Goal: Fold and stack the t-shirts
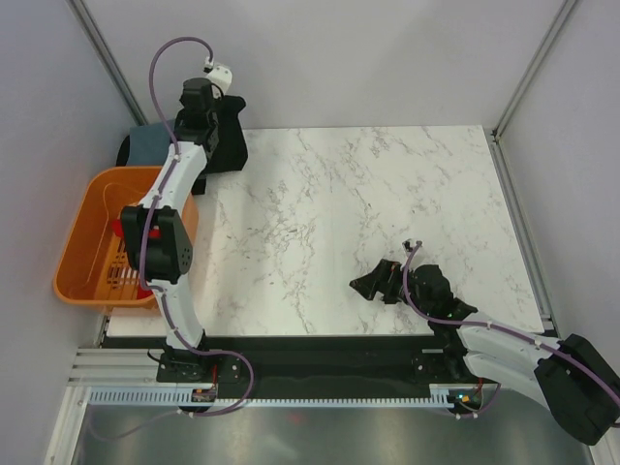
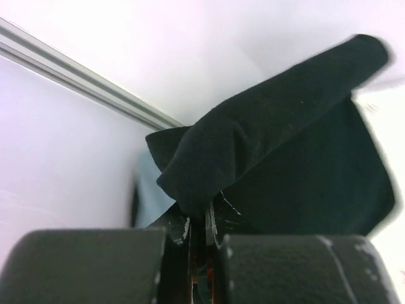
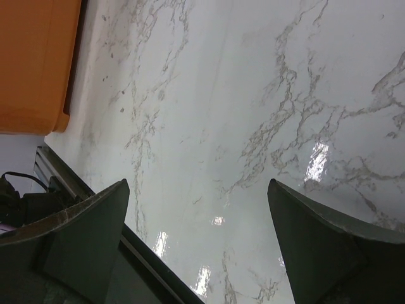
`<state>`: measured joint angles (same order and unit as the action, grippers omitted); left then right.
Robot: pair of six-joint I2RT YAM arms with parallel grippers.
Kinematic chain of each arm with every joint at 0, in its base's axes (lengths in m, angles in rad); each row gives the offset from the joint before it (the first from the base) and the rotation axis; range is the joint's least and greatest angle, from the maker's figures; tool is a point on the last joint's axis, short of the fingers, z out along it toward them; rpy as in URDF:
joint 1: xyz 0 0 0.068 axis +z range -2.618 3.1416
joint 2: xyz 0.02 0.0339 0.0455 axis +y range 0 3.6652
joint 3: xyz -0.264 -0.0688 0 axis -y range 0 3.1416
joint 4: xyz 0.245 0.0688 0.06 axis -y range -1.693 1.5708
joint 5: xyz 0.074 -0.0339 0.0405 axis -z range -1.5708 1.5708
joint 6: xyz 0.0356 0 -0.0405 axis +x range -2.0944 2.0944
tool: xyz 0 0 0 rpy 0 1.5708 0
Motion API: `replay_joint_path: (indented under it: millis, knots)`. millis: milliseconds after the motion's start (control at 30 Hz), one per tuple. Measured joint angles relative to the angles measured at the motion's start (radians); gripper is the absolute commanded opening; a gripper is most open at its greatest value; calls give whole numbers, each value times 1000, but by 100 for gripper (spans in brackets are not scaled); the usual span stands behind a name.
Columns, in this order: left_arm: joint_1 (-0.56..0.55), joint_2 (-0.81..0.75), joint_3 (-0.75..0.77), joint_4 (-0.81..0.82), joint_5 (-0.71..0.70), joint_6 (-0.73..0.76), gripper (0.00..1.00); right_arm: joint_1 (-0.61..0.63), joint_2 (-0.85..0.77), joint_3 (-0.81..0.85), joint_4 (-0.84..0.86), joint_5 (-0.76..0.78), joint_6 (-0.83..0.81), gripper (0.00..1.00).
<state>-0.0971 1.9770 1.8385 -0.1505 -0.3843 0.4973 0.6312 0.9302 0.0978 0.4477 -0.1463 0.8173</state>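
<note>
Orange basket [image 1: 76, 254]: at left edge of bench [image 1: 387, 194]. Grey-blue garment [image 1: 145, 145]: just behind basket. Left hand [image 2: 197, 229]: beyond basket's far side, fingers pressed together, pinching black t-shirt [image 2: 285, 133]. Right hand [image 3: 197, 187]: well right of basket, fingers spread, low over bench.

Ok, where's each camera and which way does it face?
Top external: overhead, near edge, looking down on marble table; left arm, right arm show.
Left wrist: far left corner, facing black t-shirt in the shut left end effector.
Right wrist: low, facing marble table past the open right end effector.
Shared: top and right wrist show basket.
</note>
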Motion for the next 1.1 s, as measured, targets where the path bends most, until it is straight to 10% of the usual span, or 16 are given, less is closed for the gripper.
replay_joint_path:
  millis: [300,1100]
  knots:
    - [37,-1,-1,212,-29,173,2,1,6,-2,14,-8,2,98]
    - [204,-260,-193,163,350,207,2,1,37,-2,32,-14,7,98]
